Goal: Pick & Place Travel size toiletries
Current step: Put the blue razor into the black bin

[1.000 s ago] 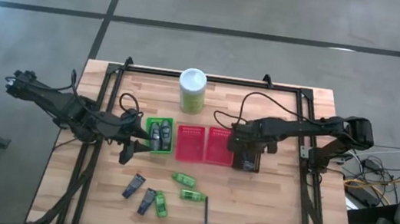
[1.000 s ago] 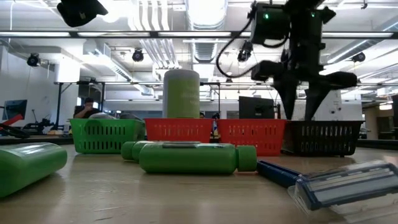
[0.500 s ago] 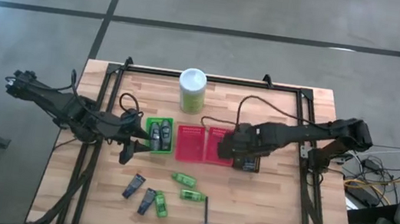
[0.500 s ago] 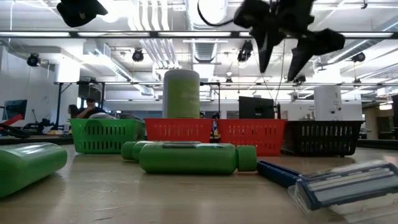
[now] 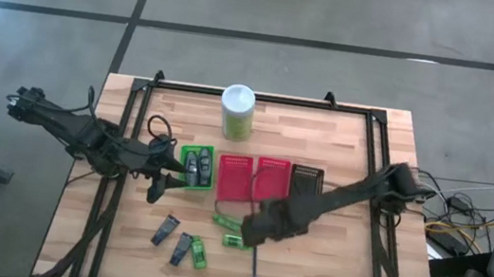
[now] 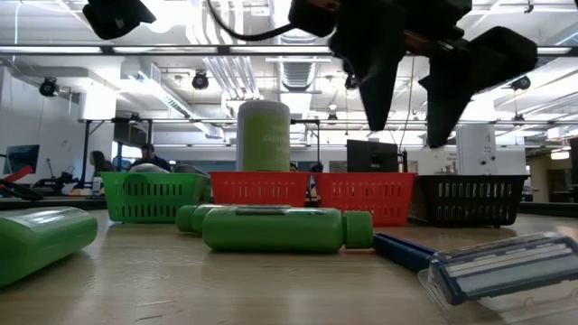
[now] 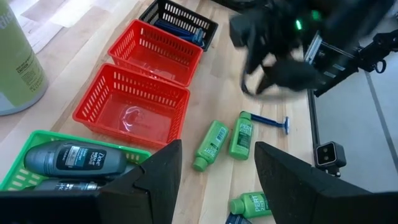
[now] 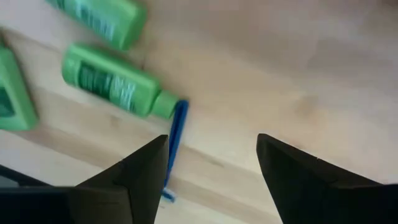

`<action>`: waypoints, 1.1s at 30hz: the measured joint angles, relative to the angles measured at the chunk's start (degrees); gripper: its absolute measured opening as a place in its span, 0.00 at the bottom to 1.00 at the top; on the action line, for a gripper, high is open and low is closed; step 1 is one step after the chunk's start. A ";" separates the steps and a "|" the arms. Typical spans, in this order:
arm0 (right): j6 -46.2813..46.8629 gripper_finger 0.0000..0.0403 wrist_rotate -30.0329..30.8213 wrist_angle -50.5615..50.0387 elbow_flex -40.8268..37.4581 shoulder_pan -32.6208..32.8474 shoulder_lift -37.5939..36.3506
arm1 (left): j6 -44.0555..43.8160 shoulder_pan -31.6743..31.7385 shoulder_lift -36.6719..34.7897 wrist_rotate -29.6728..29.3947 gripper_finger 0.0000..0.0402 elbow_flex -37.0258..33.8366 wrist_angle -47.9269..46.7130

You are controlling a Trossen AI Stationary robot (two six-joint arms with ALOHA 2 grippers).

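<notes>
Loose toiletries lie flat on the table's near middle: green mini bottles, dark grey tubes and a thin blue-handled razor. My right gripper hovers open above them. In its wrist view, my right gripper has a green bottle and the razor handle below it. My left gripper waits open beside the green basket, which holds grey tubes.
Behind the loose items, a row of small baskets runs left to right: green, two red and a black one holding blue razors. The tall green white-lidded canister stands farther back. Bare wood lies to the right of the razor.
My right gripper has risen from the black basket and swung toward the table's near edge and left, ending over the loose bottles and razor. It stays open. The toiletries have not moved.
</notes>
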 joint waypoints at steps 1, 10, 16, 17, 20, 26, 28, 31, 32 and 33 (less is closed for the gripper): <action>0.43 0.61 -0.34 0.04 1.33 0.66 1.70 | 0.00 0.00 0.00 0.00 0.51 0.00 0.01; 1.98 0.74 -4.23 -0.20 12.88 4.92 15.23 | -0.05 0.00 0.00 1.58 0.51 0.00 -0.03; 2.14 0.79 -3.32 -0.60 17.42 5.41 18.96 | -0.11 0.00 0.00 2.56 0.51 0.00 -0.06; 2.12 0.79 -3.17 -0.61 17.68 5.42 19.48 | -0.11 0.00 0.00 2.58 0.51 0.00 -0.06; 2.57 0.77 -3.05 -0.32 16.64 5.45 19.93 | -0.13 0.00 0.00 2.62 0.51 0.00 -0.06; 3.43 0.66 -3.03 0.40 14.28 5.52 19.10 | -0.17 0.00 0.00 2.97 0.51 0.00 -0.10; 2.71 0.61 -3.10 0.27 14.19 5.52 19.10 | -0.15 0.00 0.00 2.97 0.51 0.00 -0.10; 2.17 0.52 -3.13 0.28 13.63 5.54 19.10 | -0.15 0.00 0.00 2.95 0.51 0.00 -0.10; 2.17 0.49 -3.13 0.48 13.25 5.54 19.02 | -0.09 0.00 0.00 2.94 0.51 0.00 -0.10; 2.17 0.46 -3.16 0.57 12.89 5.54 18.98 | 0.05 0.00 0.00 2.93 0.51 0.00 -0.10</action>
